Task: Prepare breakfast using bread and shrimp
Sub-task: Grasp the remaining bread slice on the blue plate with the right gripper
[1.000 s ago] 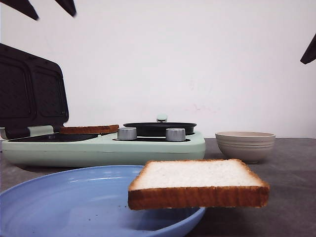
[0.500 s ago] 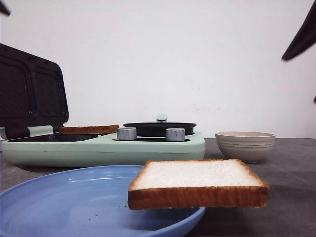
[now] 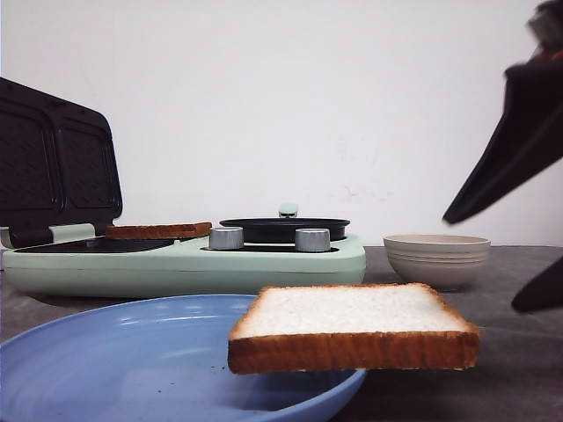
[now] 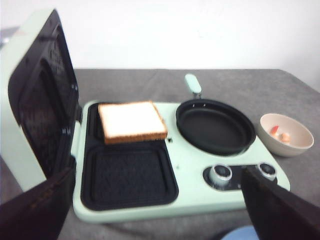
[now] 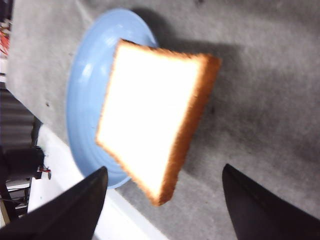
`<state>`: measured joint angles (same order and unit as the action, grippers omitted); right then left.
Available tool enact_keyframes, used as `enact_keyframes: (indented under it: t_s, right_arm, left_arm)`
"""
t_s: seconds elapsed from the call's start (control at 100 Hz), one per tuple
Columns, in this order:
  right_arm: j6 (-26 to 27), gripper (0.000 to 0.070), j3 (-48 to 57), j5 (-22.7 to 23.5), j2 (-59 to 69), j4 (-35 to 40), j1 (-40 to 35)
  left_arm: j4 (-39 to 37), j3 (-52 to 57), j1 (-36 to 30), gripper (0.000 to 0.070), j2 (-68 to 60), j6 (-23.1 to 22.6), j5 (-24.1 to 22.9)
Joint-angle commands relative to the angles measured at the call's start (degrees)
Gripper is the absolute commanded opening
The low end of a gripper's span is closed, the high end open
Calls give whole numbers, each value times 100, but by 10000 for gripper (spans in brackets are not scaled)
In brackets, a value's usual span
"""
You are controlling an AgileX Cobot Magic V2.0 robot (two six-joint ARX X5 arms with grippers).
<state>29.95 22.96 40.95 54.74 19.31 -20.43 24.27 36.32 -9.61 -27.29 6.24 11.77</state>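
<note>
One slice of bread [image 3: 352, 327] lies on the rim of the blue plate [image 3: 132, 360] at the front of the table, about half of it jutting out past the plate's right edge over the grey tabletop [image 3: 519, 352]; the right wrist view shows the same slice [image 5: 155, 120] overhanging the plate [image 5: 87, 90] with its browned crust turned toward the bare table. The second slice [image 4: 131, 121] rests flat in the far well of the open sandwich press [image 4: 125, 170] — the near well beside it is bare dark plate, and the ribbed lid [image 4: 42, 100] stands raised at the left. In the front view that slice [image 3: 158, 230] shows only as a thin brown edge above the pale green body of the appliance [image 3: 185, 264]. The shrimp [image 4: 280, 134] sits in the beige bowl [image 4: 286, 134], orange-red against the pale inside, just beside the appliance's right end. A round black pan [image 4: 215, 126] fills the right half of the appliance, with two silver knobs [image 4: 221, 173] in front of it. The right gripper [image 5: 165, 200] hangs above the plate slice with its dark fingers [image 5: 70, 210] spread wide, touching nothing; in the front view it shows as dark shapes at the right edge [image 3: 519, 167]. The left gripper [image 4: 160, 210] is parted too, its fingertips [image 4: 37, 205] apart at either side over the appliance — empty.
</note>
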Motion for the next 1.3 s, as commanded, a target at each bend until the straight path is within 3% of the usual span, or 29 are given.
enact_keyframes:
  t_s: [0.0, 0.72, 0.78, 0.89, 1.0, 1.29]
  right_arm:
    - [96, 453, -17, 2, 249, -181, -103]
    - [313, 447, -17, 275, 1421, -1121, -800]
    - [328, 371, -17, 273, 1429, -1167, -833]
    - [385, 131, -17, 278, 1429, -1294, -907]
    - [393, 3, -17, 280, 1429, -1303, -946]
    - [420, 0, -9, 463, 1340, -1495, -988]
  left_arm:
    - [37, -15, 0, 593, -9, 92, -17]
    - [149, -20, 0, 594, -4, 90, -17]
    - [151, -20, 0, 594, -4, 90, -17]
    - [155, -20, 0, 594, -4, 90, -17]
    - [166, -20, 0, 593, -4, 92, -17]
    - [188, -20, 0, 593, 2, 90, -17]
